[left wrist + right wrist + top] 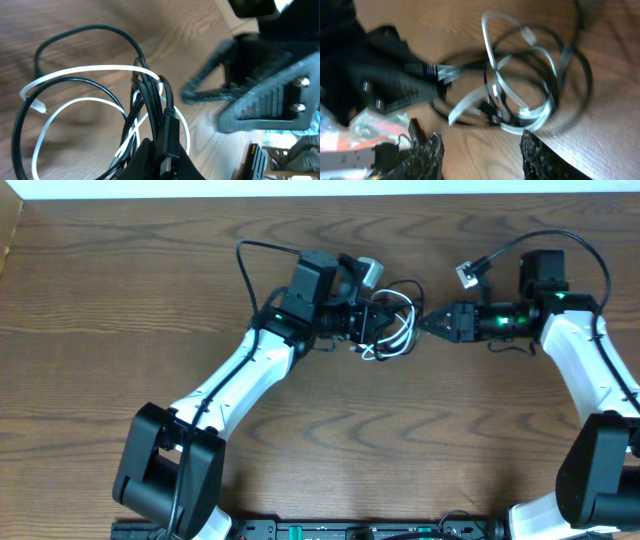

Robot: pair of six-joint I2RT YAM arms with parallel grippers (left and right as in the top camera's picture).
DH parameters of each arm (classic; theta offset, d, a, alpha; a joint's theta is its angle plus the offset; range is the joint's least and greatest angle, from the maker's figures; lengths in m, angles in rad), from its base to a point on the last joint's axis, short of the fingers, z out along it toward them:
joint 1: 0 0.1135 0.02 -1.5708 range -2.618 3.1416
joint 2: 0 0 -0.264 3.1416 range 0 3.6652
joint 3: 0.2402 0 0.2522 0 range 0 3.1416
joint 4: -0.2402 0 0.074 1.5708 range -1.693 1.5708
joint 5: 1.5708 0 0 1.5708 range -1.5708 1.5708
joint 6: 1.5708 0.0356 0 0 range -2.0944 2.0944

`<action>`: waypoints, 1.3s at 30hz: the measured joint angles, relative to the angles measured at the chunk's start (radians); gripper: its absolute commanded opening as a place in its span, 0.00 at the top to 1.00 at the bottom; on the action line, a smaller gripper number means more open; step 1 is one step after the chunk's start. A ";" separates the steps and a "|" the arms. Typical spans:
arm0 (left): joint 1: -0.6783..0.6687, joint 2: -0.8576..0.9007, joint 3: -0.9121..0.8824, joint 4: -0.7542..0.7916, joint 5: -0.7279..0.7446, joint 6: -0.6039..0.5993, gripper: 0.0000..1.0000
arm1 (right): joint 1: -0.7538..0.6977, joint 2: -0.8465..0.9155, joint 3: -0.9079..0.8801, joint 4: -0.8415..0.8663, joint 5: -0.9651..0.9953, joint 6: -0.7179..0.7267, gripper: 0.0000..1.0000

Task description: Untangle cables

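Note:
The black and white cables hang in one tangled bunch above the wooden table, between my two grippers. My left gripper [372, 322] is shut on the black cable [85, 30] at its plug [169, 142], pinched between the fingertips. The white cable [90, 70] loops through the black one and over it. In the overhead view the white loops [402, 340] spread to the right of my left fingers. My right gripper [420, 321] points left at the bunch from close by. Its jaws [482, 152] stand apart over bare wood, with the white cable [492, 35] and black cable [585, 75] just beyond the tips.
Thick black arm wires arch over the table behind each arm, one on the left [243, 265] and one on the right ending in a grey connector [467, 273]. The table's back edge [320, 197] runs along the top.

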 measured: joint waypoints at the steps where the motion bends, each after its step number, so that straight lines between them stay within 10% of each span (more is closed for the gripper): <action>1: -0.008 0.000 0.000 0.004 0.000 0.000 0.92 | 0.012 0.000 0.000 0.016 0.009 0.019 0.56; 15: -0.024 0.000 0.000 0.024 -0.003 0.000 0.92 | 0.084 0.000 0.000 0.056 0.164 0.166 0.60; 23: -0.024 -0.016 0.000 0.029 -0.003 0.000 0.93 | 0.084 0.000 0.000 0.055 0.210 0.200 0.99; 39: 0.116 -0.047 0.000 0.051 -0.002 -0.002 0.92 | 0.086 0.000 0.000 -0.124 0.498 0.265 0.99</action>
